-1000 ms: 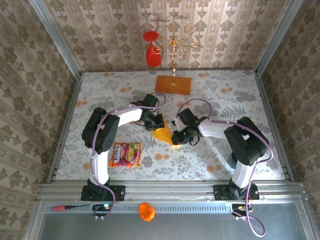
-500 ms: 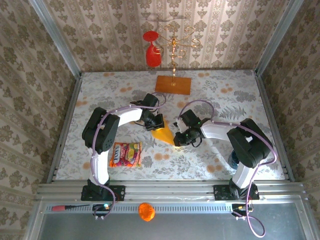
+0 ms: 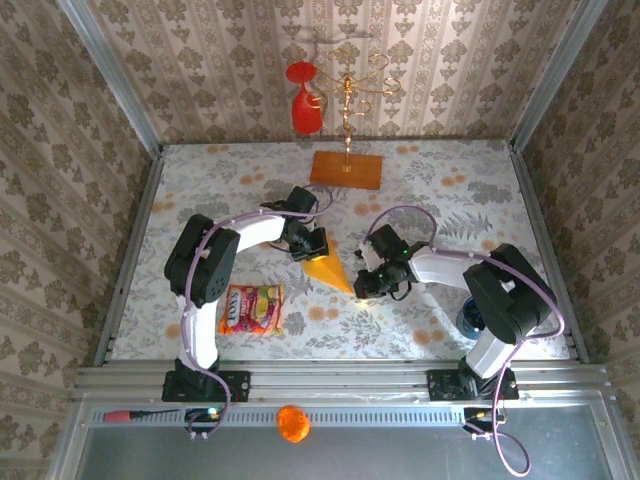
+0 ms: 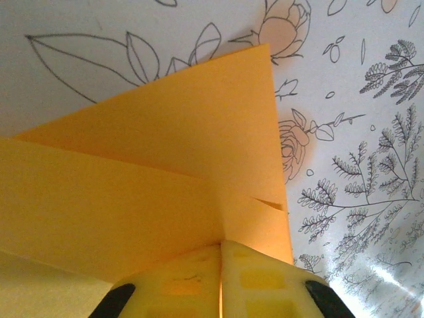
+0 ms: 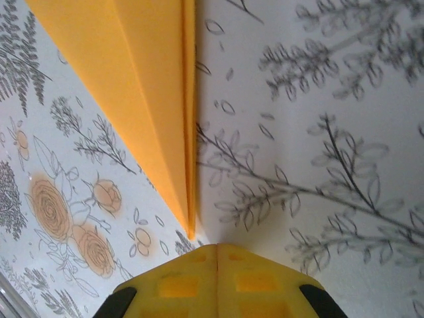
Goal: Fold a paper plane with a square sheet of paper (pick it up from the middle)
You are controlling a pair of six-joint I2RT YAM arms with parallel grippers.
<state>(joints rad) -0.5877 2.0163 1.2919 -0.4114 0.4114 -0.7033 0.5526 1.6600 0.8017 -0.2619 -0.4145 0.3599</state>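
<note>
Paper plane [image 3: 327, 269]: lies flat on the table [image 3: 230, 190] between the two arms, a slim yellow-orange dart, wide end toward the left arm, sharp point toward the right arm.
Left tool [image 4: 220, 281]: clenched, tips together, resting on the wide end where the folded layers overlap. I cannot tell whether a layer is caught between them.
Right tool [image 5: 217, 281]: clenched on nothing, tip down on the bare table just beside the dart's point.
Step in hand: probably flattening the creases, with one tool anchoring and the other pressing.
Doing it well: bear down steadily with the left tool so the dart cannot swivel. Set the right tool on the long fold at the point and draw it toward the wide end with light, even pressure, along the layers rather than across them.
Risk: a sideways nudge at the tip would likely slide or curl the thin paper. A small gap between layers at the wide end could spring open.
Progress: folds look mostly made.
Snack packet [image 3: 251, 308]: well apart, out of the way.
</note>
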